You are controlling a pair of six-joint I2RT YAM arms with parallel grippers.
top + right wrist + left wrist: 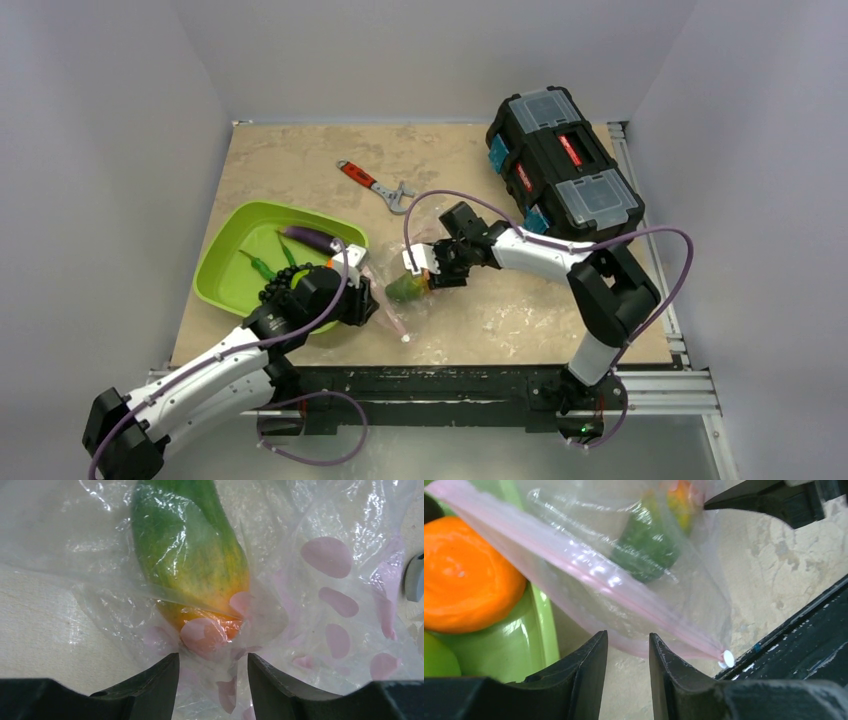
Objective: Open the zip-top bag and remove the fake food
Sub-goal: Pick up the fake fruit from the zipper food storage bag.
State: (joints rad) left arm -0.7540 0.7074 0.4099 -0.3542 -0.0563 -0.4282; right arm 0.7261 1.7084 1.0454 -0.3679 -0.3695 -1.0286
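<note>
The bag lies crumpled on the desk between the two pincers, clear plastic with a pink zip strip along one edge and pink blotches on the film. Inside it sits a green-and-orange fruit, its orange end pointing at the right pincer and lying just ahead of that pincer's tips. The right pincer's jaws stand apart with bunched plastic filling the space between them; whether they are pinching the film cannot be told. The left pincer faces the bag from the other side, its jaws a little apart and closed on nothing, bare desk showing through the gap. The bag's pink edge dips to just in front of its tips, and the zip strip runs slantwise across its view to a small white end piece off to one side. On the other side of the left pincer's tips, close by, is the rim of a green tray holding an orange fruit. Further into the tray, beyond the left pincer, lie a dark purple eggplant and slim green pods. Well beyond both pincers, towards the back of the desk, a red-handled wrench lies flat. A black toolbox stands at the far corner, behind the right pincer's arm.
</note>
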